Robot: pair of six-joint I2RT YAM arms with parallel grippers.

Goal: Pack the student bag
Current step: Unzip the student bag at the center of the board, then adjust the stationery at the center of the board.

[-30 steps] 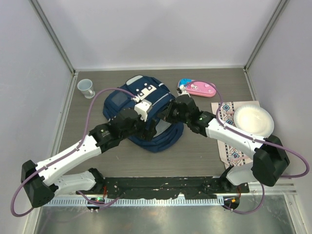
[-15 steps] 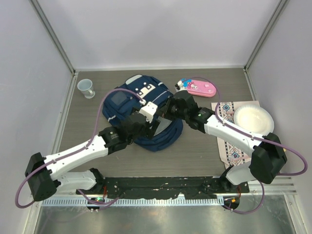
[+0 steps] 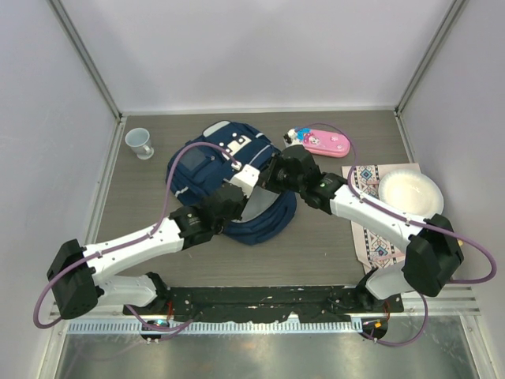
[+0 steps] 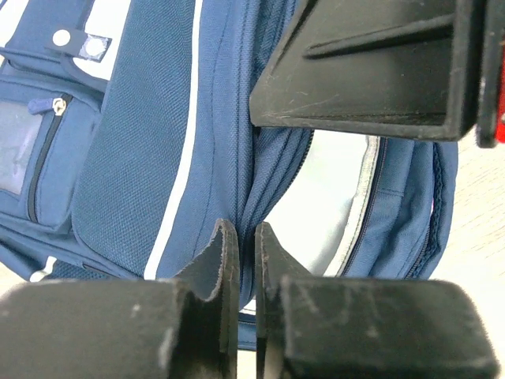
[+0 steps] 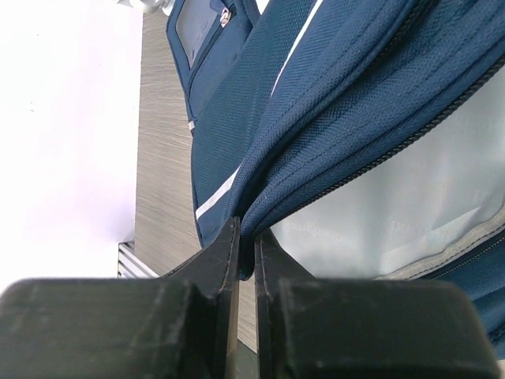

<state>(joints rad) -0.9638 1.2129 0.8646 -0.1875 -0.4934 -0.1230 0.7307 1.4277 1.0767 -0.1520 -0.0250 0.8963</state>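
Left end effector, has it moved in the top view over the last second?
Yes. The left end effector has shifted right, farther from the cup at far left, and has closed on the student bag at its opening edge.

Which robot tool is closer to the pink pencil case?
The right. The right tool pinches the student bag's open edge on the side toward the pink pencil case. The left tool grips that edge just beside it, farther from the case.
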